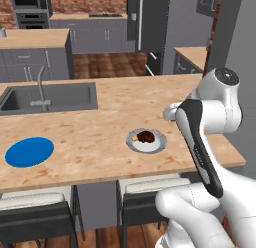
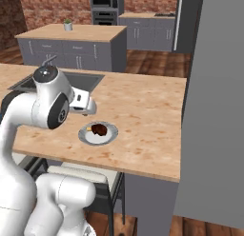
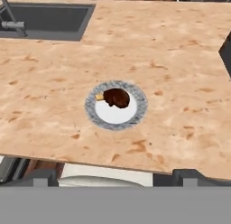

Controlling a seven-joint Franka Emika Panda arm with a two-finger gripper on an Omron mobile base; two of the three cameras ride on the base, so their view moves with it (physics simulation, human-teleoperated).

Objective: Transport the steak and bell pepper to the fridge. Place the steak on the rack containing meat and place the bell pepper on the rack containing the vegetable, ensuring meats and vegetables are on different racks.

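Steak (image 3: 117,98) on plate (image 3: 135,117) (grey-rimmed)

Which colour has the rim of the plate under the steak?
The plate has a speckled grey rim around a white centre; the hand view shows it best, with the steak on it.

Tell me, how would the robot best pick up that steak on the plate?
Probably from straight above, jaws closing across the narrower middle of the steak. It lies low on the flat plate, near its back edge, so a sideways approach would likely hit the rim.
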